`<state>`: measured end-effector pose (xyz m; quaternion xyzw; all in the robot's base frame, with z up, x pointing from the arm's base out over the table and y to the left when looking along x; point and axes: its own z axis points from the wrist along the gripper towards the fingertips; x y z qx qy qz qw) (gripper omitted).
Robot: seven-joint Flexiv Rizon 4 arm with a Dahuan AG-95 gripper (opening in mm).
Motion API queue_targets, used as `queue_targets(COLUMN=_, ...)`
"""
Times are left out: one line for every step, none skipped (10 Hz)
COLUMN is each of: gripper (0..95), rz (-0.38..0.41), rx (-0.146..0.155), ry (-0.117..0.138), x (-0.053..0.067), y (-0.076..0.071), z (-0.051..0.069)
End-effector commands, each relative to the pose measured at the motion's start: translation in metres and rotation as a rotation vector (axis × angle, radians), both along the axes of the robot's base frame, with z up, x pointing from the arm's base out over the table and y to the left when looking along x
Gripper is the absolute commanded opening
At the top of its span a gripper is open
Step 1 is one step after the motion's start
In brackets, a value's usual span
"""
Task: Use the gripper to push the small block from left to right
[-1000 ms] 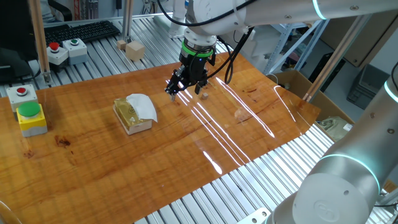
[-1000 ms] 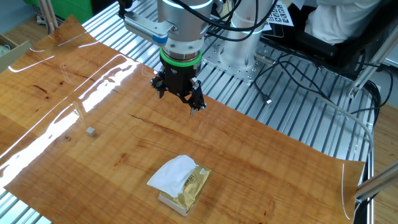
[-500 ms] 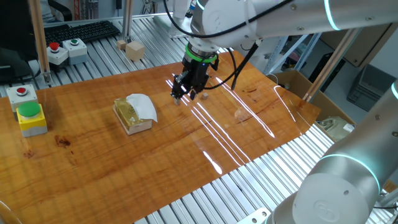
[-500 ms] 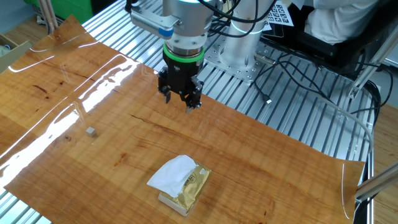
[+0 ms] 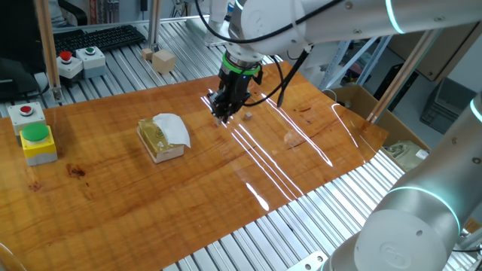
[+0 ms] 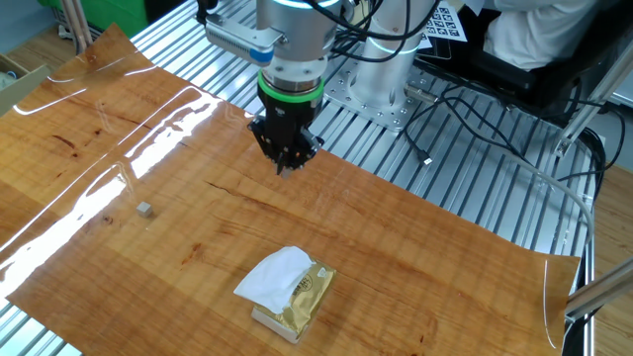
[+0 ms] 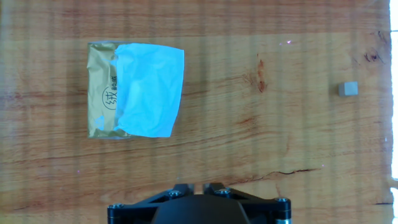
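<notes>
The small block (image 6: 144, 209) is a tiny pale cube lying alone on the wooden board (image 6: 415, 257). It shows at the far right of the hand view (image 7: 348, 88) and faintly among the glare streaks in one fixed view (image 5: 290, 137). The black gripper (image 6: 282, 169) hangs under its green ring, well above the board, with its fingers drawn together to a point and nothing between them. It is well apart from the block. It also shows in both fixed views (image 5: 225, 118), and its jaws show at the bottom edge of the hand view (image 7: 199, 185).
A yellowish pack draped with white cloth (image 5: 163, 137) lies on the board beside the gripper, on the side away from the block. Button boxes (image 5: 36, 141) stand at the left. Larger wooden cubes (image 5: 162, 60) sit at the back. A cardboard box (image 5: 360, 102) is off the right edge.
The fingers were spread a second ago and have closed together. The hand has stayed almost in place over the board. The block and the pack have not moved.
</notes>
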<state>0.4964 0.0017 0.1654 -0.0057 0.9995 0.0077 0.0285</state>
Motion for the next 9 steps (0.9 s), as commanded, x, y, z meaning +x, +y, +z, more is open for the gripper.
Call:
queue_targets(gripper=0.0, rz=0.000, rx=0.000, ry=0.002, x=0.001, y=0.000, z=-0.001)
queue_targets(gripper=0.0, rz=0.001, rx=0.000, ry=0.002, x=0.001, y=0.000, z=-0.001)
queue_targets(gripper=0.0, rz=0.007, rx=0.000, ry=0.005, x=0.001, y=0.000, z=-0.002)
queue_targets(gripper=0.0, rz=0.013, rx=-0.001, ry=0.009, x=0.001, y=-0.001, z=-0.003)
queue_targets(gripper=0.0, rz=0.012, rx=-0.002, ry=0.010, x=0.002, y=-0.003, z=-0.006)
queue_targets(gripper=0.0, rz=0.017, rx=-0.002, ry=0.008, x=0.004, y=-0.009, z=-0.012)
queue_targets(gripper=0.0, rz=0.025, rx=-0.002, ry=0.006, x=0.005, y=-0.016, z=-0.019)
queue_targets(gripper=0.0, rz=0.030, rx=-0.003, ry=0.003, x=0.007, y=-0.023, z=-0.026)
queue_targets(gripper=0.0, rz=0.029, rx=-0.004, ry=0.002, x=0.007, y=-0.029, z=-0.033)
